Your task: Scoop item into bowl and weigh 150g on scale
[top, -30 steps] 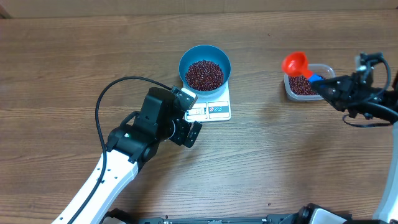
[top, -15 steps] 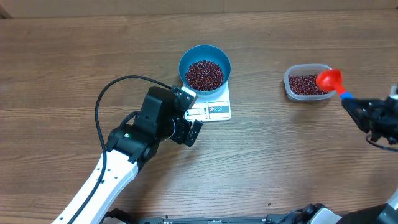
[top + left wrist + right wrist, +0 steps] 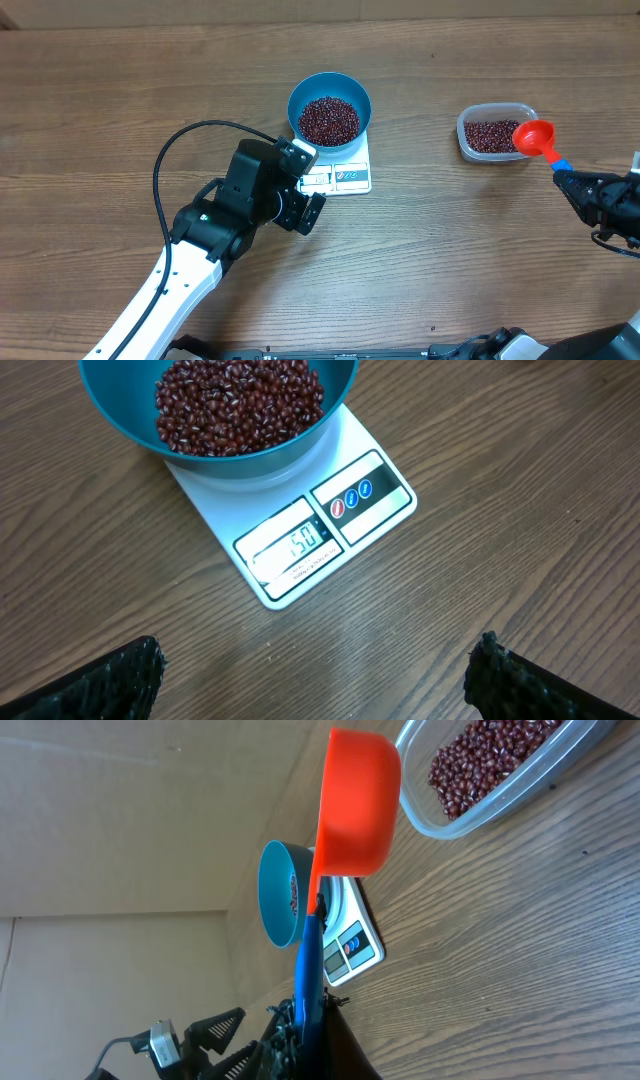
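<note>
The small dark red-brown beans [image 3: 329, 120] I'm weighing lie heaped in the round bright blue bowl [image 3: 300, 95], which sits on the flat white rectangular kitchen scale [image 3: 348, 178]. My left gripper [image 3: 318, 658] hovers by the scale's display edge, fingers spread wide, holding nothing. Well off to the right, my right gripper [image 3: 574, 182] pinches the blue handle of an orange-red plastic scoop [image 3: 534, 135], whose cup hangs at the edge of a clear plastic tub [image 3: 464, 135] holding more beans.
</note>
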Controlling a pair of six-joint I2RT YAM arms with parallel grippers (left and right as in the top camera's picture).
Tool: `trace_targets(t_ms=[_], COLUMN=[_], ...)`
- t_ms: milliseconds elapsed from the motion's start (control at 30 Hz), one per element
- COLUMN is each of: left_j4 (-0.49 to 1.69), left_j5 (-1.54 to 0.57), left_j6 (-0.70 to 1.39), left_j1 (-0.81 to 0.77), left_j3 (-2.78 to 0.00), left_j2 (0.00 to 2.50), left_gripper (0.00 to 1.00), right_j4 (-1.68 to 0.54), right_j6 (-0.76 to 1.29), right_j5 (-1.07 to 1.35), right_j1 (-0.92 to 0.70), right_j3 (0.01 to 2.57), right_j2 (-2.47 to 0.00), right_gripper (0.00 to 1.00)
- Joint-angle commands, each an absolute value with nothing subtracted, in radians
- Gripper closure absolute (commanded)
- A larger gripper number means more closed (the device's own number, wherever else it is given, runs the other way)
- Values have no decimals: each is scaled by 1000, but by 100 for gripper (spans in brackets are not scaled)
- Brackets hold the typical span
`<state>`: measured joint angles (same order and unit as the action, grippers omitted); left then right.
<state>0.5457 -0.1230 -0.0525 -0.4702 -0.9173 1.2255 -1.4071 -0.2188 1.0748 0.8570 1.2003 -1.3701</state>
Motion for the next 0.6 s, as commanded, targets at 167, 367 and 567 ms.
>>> trace_targets(t_ms=[167,367,567], left_j4=[522,522,523], left_j5=[-112,-112,-112], left_j6=[-64,-64,-64], left_j1=[-464,-464,-464], left_j3=[-938,-938,-938], left_j2=[1229,1229,1229], left_gripper=[1,1,0], right_j4=[-1397,-1397,-1396], right_j6=[-245,-245,-245], right_j5=[1102,1102,1102], right_j1=[860,860,860], right_j3=[1197,1197,1197], right_j2=[-1367,-1367,-1367], right_gripper=[96,96,96])
